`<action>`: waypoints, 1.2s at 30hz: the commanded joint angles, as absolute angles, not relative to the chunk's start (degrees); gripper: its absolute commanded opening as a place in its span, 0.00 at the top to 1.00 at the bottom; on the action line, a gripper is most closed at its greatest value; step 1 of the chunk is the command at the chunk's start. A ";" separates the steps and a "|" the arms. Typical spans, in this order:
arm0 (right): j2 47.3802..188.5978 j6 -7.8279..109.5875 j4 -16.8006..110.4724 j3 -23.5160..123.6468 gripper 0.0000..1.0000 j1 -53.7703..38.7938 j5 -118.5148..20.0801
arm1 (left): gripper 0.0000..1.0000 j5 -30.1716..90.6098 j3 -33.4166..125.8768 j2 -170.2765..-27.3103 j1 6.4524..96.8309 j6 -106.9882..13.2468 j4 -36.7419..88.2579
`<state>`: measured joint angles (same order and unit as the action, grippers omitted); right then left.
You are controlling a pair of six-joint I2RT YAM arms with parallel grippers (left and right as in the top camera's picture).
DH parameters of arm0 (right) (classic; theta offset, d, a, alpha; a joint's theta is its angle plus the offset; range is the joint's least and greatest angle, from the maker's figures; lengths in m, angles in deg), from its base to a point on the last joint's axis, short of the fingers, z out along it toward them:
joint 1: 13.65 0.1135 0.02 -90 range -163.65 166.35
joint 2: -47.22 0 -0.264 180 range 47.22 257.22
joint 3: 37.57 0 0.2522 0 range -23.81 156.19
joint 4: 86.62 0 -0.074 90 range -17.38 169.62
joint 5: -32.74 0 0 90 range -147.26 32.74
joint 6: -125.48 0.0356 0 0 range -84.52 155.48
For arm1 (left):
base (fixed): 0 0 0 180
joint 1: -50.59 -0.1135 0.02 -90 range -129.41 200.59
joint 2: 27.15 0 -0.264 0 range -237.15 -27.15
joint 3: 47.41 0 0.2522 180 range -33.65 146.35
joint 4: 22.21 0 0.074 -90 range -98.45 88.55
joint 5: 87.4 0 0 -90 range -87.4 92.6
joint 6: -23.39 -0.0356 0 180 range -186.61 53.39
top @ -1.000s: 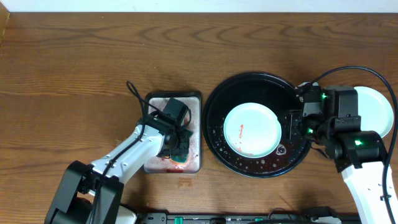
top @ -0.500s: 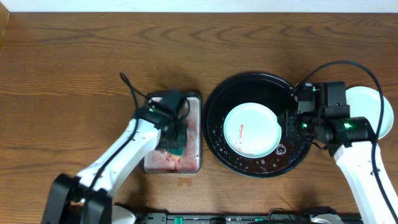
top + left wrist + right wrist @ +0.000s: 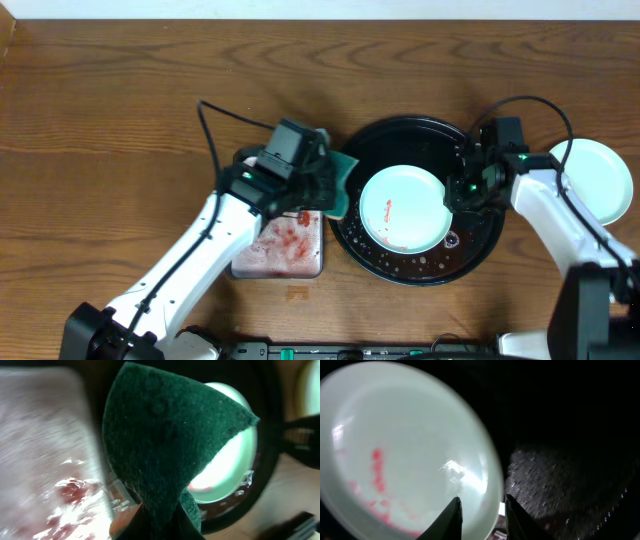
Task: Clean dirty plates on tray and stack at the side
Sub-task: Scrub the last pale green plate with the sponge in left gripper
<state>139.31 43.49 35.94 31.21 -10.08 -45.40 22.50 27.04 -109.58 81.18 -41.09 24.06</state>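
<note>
Just left of the black tray sits a red-smeared pan. Over the tray's left rim hangs the left gripper, clamped on a green sponge. In the tray's middle lies the dirty plate, streaked red. The right gripper straddles its right rim, narrowly parted; whether it pinches, I can't tell. Right of the tray rests a clean plate.
</note>
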 commanded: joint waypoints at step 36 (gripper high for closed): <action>148.38 49.09 38.17 31.52 0.99 -4.22 -46.93 | 0.93 3.60 30.91 -139.48 95.83 -23.19 23.89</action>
<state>147.59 46.62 37.43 31.87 -5.18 -45.14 17.32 33.36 -136.35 96.74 -23.98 17.42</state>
